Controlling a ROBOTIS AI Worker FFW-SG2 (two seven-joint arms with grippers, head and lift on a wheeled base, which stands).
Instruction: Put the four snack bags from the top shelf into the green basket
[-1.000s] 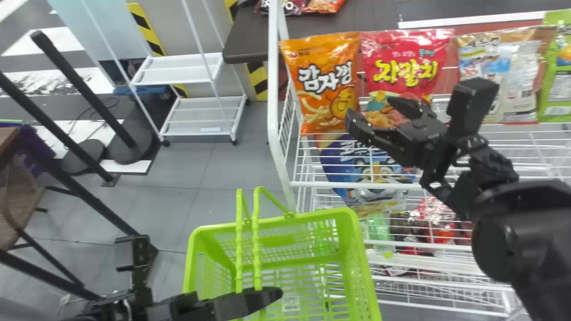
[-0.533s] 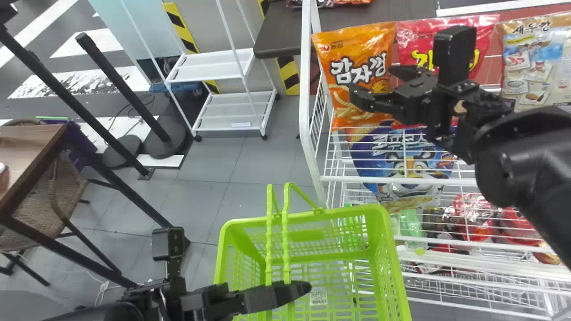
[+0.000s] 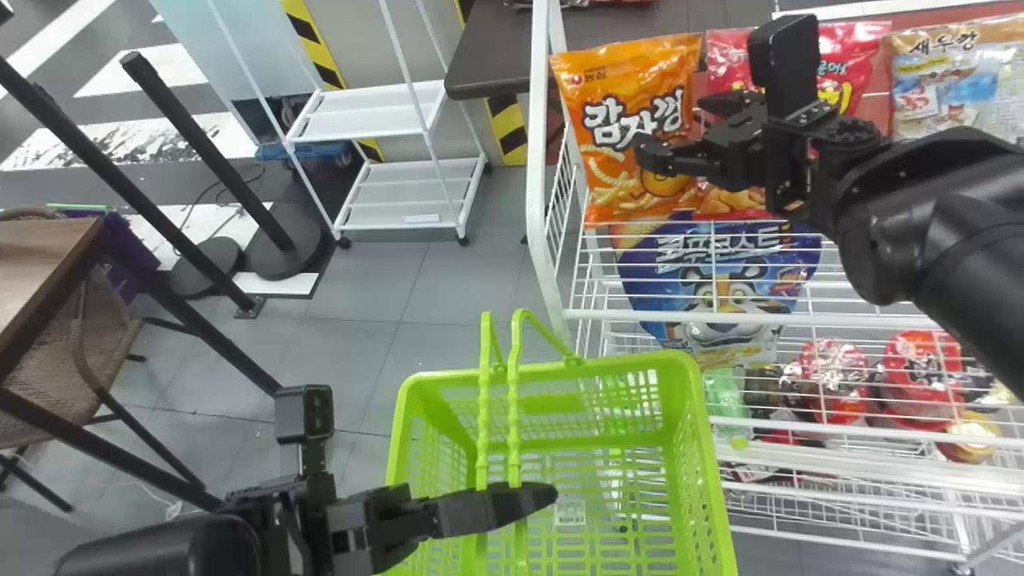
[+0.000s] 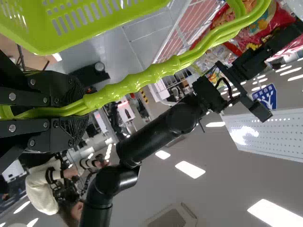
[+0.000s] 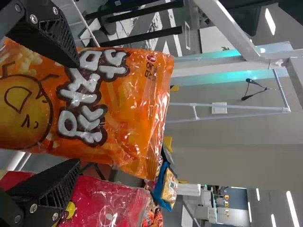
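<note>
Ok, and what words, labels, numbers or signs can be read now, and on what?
"농심", "감자깡": orange snack bag.
"새우깡": beige snack bag.
Red snack bag: print partly covered.
Blue bag: print broken up by shelf wires.
Label in the green basket: too small.
Blue sign: unclear.

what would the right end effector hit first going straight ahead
Probably the orange snack bag, seen in line between the open fingers of the right end effector; how much depth is left before contact is unclear.
</note>
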